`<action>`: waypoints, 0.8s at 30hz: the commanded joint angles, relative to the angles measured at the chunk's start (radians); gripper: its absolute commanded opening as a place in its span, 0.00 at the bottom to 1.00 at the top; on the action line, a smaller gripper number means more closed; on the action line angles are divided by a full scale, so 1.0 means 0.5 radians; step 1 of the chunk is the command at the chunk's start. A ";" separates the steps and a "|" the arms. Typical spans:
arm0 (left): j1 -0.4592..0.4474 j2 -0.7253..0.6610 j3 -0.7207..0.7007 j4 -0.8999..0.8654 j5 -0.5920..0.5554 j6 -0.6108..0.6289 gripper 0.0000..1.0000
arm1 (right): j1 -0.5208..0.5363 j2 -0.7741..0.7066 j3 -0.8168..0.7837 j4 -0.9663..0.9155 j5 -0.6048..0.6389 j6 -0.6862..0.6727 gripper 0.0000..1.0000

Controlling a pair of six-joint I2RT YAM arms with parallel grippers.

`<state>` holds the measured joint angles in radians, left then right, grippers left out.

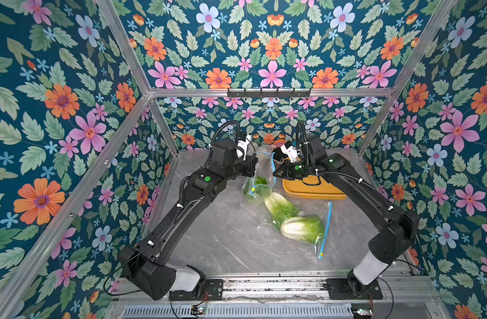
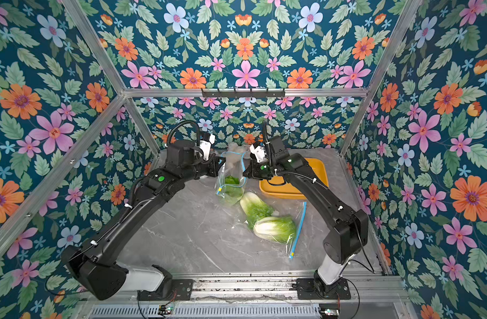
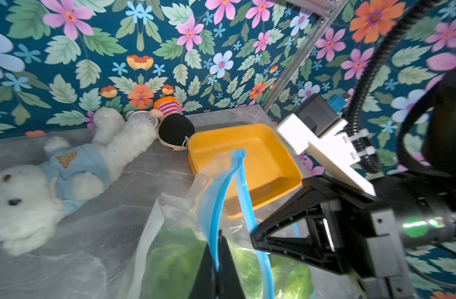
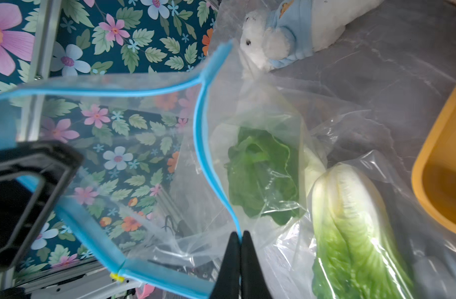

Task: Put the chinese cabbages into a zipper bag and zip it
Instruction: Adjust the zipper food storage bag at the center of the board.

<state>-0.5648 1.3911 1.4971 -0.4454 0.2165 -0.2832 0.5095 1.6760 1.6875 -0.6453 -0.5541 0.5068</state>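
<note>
Left jaws and right jaws pinch the blue zip rim of a clear plastic zipper bag (image 1: 264, 168), held up just beside the rectangular yellow plastic tray (image 1: 314, 193) — one leafy green chinese cabbage (image 1: 260, 182) inside, two more cabbages (image 1: 281, 207) (image 1: 303, 227) lying near the tray on the grey bench (image 1: 223, 234).

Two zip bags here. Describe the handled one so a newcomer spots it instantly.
Find the yellow tray at the back right of the table. Beside it, toward the middle, a clear blue-zippered bag hangs upright, pinched by the left gripper and right gripper. It holds one cabbage; the other bag lies flat nearer the front.
</note>
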 commanded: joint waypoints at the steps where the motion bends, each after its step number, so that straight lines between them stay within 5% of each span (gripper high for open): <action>1: -0.003 0.027 0.040 -0.217 -0.108 0.229 0.00 | 0.004 -0.103 -0.091 0.309 -0.122 0.250 0.00; 3: -0.002 0.017 0.024 -0.201 -0.067 0.258 0.05 | 0.004 -0.132 -0.135 0.344 -0.024 0.291 0.00; 6: -0.002 -0.063 -0.031 -0.120 -0.095 0.289 0.30 | -0.003 -0.184 -0.225 0.416 0.127 0.346 0.00; 10: -0.003 -0.312 -0.219 0.107 -0.091 0.316 0.49 | -0.025 -0.222 -0.310 0.580 0.159 0.487 0.00; 18: -0.087 -0.817 -0.973 0.622 0.243 0.408 0.59 | -0.038 -0.282 -0.409 0.750 0.256 0.656 0.00; 24: -0.448 -1.109 -1.451 0.990 -0.101 0.565 0.57 | -0.035 -0.302 -0.476 0.823 0.292 0.708 0.00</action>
<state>-0.7467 0.8745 0.8211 -0.1127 0.2550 -0.0605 0.4900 1.5322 1.4540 -0.2939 -0.4332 0.8288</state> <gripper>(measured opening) 0.569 0.050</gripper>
